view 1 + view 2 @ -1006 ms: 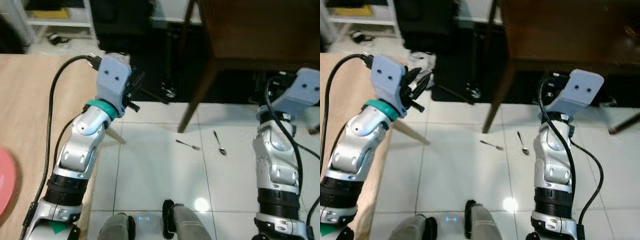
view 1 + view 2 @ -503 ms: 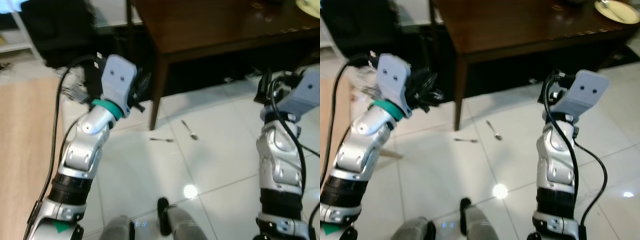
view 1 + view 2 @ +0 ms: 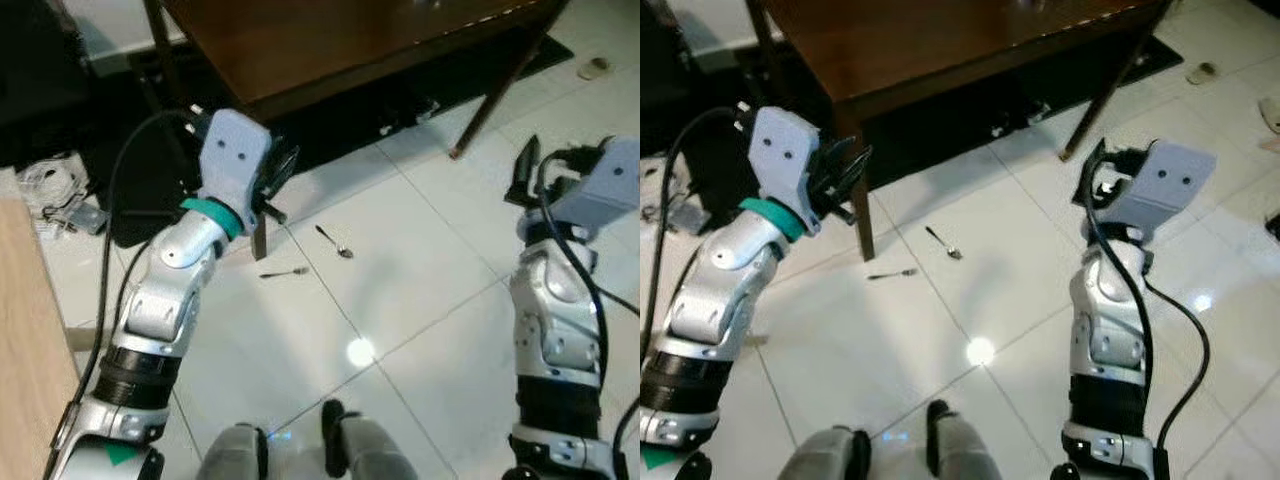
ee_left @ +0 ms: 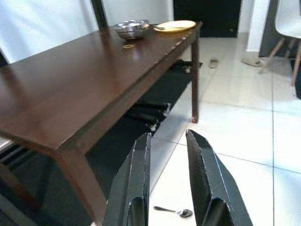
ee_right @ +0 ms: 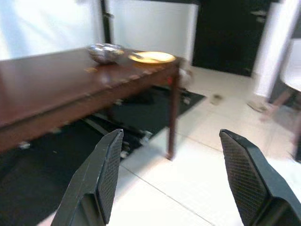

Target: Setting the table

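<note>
I see even indoor light with a round ceiling-lamp glare on the glossy floor (image 3: 358, 352) between my arms. Under the table (image 4: 70, 89) lies a black mat. My right wrist view is motion-blurred; the left is sharp.

The dark wooden table (image 3: 330, 40) is cut off by the top edge of the head views, so only its near part and three legs show. In the left wrist view, beyond the left gripper (image 4: 168, 141), the table's near end runs out of frame. At its far end stand a metal bowl (image 4: 131, 29) and a yellow plate (image 4: 175, 25); the bowl's contents are too small to make out. A small ring-like object (image 4: 128, 46) near the bowl cannot be identified. Just below the left fingertips, a spoon (image 4: 173, 211) lies on the floor. The right wrist view is blurred: beyond the right gripper (image 5: 171, 136), the bowl and plate are soft shapes.
</note>
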